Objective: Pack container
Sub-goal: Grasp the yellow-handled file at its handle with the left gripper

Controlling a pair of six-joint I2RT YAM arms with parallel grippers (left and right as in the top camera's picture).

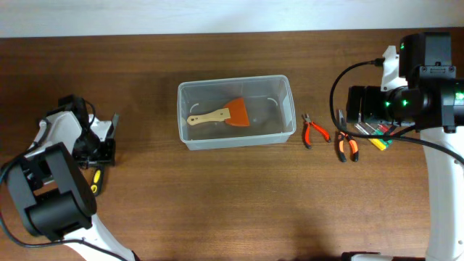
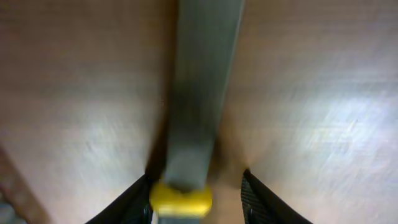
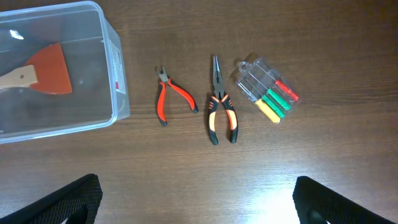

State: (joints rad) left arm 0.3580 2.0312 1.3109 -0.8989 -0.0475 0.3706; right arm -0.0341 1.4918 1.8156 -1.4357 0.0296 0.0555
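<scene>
Container (image 1: 233, 81) mid-frame overhead, well apart from both claws. Left claw (image 2: 196, 180) far left, spread loose around grey yellow-ended tool (image 2: 199, 93). Right claw (image 3: 194, 182) right edge, wide open.

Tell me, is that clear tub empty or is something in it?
Not empty. The tub holds one scraper, with an orange blade and wooden handle, lying flat on its bottom; nothing else is inside.
</scene>
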